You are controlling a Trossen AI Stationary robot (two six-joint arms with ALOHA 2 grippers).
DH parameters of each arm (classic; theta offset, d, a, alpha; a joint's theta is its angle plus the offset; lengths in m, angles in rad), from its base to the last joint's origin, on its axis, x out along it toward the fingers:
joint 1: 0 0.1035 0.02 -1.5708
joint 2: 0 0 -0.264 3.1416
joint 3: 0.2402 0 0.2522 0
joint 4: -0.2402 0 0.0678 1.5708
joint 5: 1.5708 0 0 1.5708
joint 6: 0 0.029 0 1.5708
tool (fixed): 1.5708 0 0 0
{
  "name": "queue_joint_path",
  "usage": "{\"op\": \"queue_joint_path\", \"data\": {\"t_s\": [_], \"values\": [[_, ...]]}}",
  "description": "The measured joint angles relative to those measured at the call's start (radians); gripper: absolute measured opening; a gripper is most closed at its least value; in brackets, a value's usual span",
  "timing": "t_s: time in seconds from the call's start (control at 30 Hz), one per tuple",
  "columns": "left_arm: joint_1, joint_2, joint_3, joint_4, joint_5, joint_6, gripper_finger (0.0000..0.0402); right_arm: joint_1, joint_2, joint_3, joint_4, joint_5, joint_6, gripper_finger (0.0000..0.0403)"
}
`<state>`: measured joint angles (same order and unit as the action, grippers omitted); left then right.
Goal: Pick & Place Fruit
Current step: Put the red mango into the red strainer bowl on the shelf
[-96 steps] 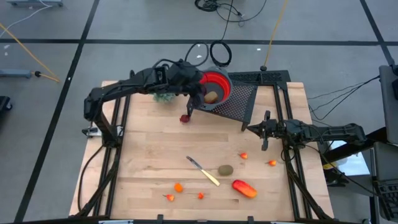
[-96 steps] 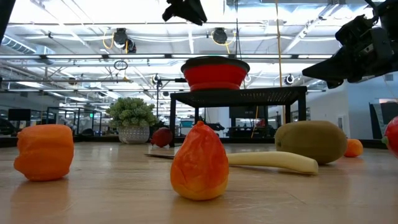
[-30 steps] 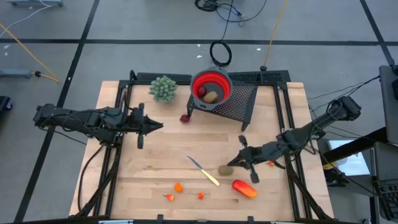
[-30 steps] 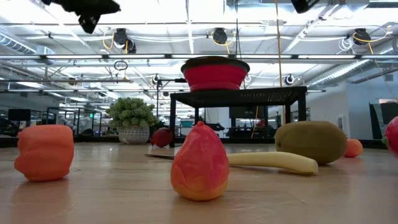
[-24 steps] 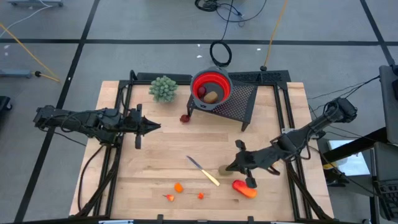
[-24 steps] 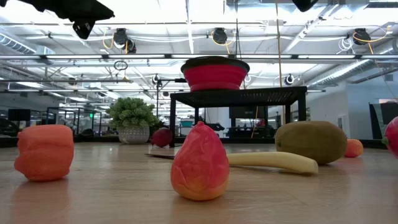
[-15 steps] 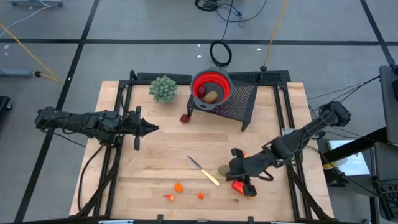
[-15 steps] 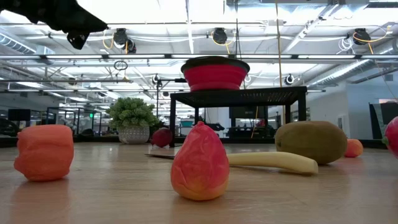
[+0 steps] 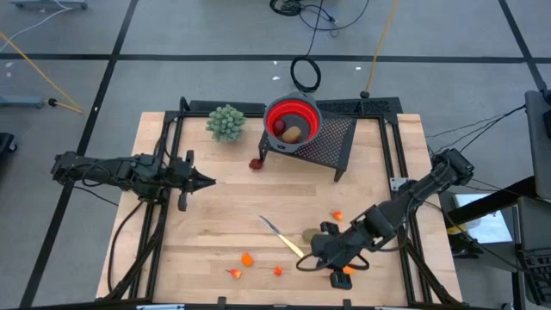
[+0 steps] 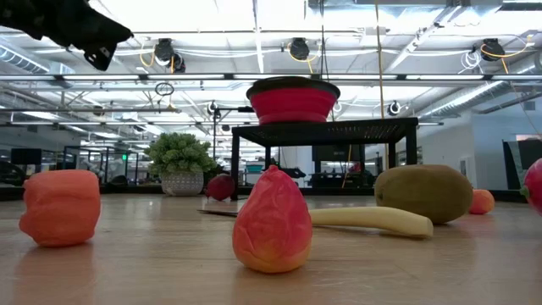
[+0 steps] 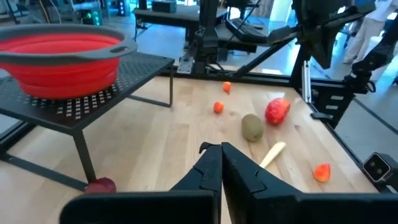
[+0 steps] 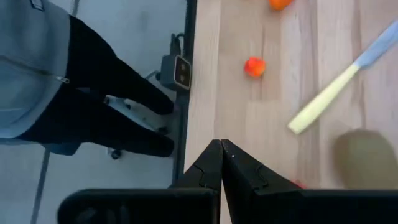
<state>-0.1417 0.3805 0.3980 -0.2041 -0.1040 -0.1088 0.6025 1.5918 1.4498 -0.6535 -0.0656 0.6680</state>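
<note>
Near the desk's [image 9: 215, 215] front edge, at about five o'clock, the right pincer [image 9: 320, 268] hangs closed and empty above the wood, just beside the brown kiwi [image 9: 310, 235] and over the long orange-red fruit [image 9: 340, 274], which its arm mostly hides. Small orange bits [image 9: 247, 258] lie toward six o'clock, and the knife [image 9: 284, 238] rests slantwise close to the centre. At nine o'clock the left pincer [image 9: 209, 181] hovers closed, holding nothing. Farther back, at twelve o'clock, a dark red fruit [image 9: 255, 164] sits on the wood beside the black mesh stand [image 9: 331, 142]. On that stand, the red bowl [image 9: 306, 114] holds another kiwi [image 9: 293, 133] and a dark red piece [image 9: 278, 127].
</note>
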Motion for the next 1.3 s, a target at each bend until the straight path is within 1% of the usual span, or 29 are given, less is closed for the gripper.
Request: {"op": "queue_joint_path", "data": {"t_s": [0.1,0.2,0.33,0.5,0.57,0.7,0.77,0.87,0.97,1.07,1.17,1.3], "values": [[0.000,-0.026,-0.021,0.003,0.000,0.002,0.0015,0.011,0.026,0.032,-0.034,-0.040,0.054,0.0000],[0.000,-0.056,-0.053,-0.001,0.000,-0.001,0.0014,0.016,0.044,0.039,-0.047,-0.088,0.130,0.0000],[0.001,-0.093,-0.081,-0.001,0.000,-0.006,0.0002,0.016,0.066,0.040,-0.083,-0.166,0.276,0.0000],[0.001,-0.122,-0.083,0.000,-0.001,-0.008,0.0014,0.011,0.083,0.039,-0.200,-0.211,0.477,0.0000],[0.001,-0.123,-0.083,0.001,0.000,-0.018,0.0015,0.006,0.081,0.028,-0.219,-0.240,0.542,0.0000],[0.001,-0.121,-0.083,0.001,-0.001,-0.034,0.0005,-0.001,0.081,0.003,-0.216,-0.299,0.585,0.0000],[0.001,-0.120,-0.083,-0.001,-0.001,-0.044,0.0002,-0.001,0.081,-0.011,-0.210,-0.304,0.586,0.0000],[0.001,-0.120,-0.083,0.001,-0.001,-0.059,0.0009,0.000,0.080,-0.039,-0.215,-0.305,0.623,0.0007],[0.001,-0.120,-0.083,0.001,-0.001,-0.060,0.0017,-0.001,0.081,-0.055,-0.212,-0.305,0.674,0.0023],[0.001,-0.120,-0.083,0.000,-0.001,-0.059,0.0018,-0.001,0.081,-0.058,-0.212,-0.306,0.724,0.0048],[0.001,-0.120,-0.083,0.000,-0.001,-0.054,0.0012,-0.001,0.081,-0.058,-0.211,-0.306,0.763,0.0082],[0.001,-0.120,-0.083,0.000,-0.001,-0.053,0.0002,-0.001,0.081,-0.058,-0.211,-0.305,0.770,0.0136]]}}
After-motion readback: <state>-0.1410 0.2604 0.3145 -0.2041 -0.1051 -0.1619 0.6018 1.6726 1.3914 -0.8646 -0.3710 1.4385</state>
